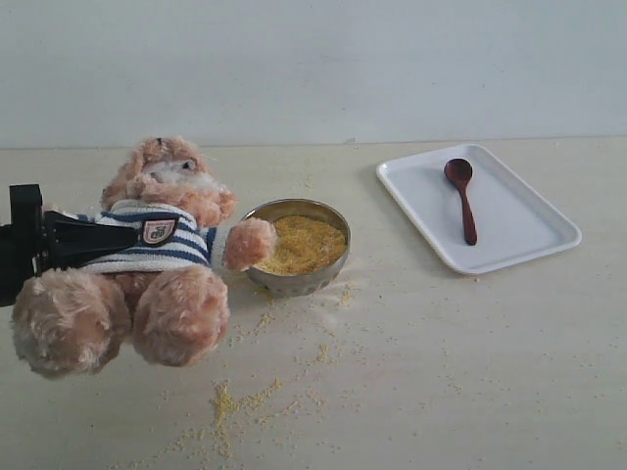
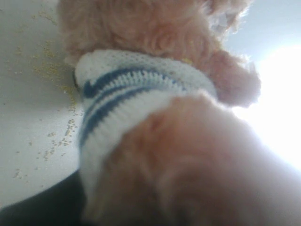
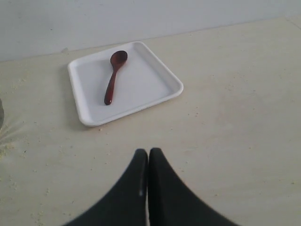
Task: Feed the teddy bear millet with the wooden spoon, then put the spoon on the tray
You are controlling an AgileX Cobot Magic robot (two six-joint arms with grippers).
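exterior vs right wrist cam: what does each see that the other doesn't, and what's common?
Exterior only: the teddy bear, gripped at its side by the left gripper, and the heap of millet in the metal bowl.
Right wrist only: the right gripper, shut and empty, above the table.
Both: the wooden spoon lying in the tray, and loose grains on the table.

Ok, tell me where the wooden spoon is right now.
The wooden spoon lies inside the white tray on the right of the exterior view, to the right of the metal bowl of millet.
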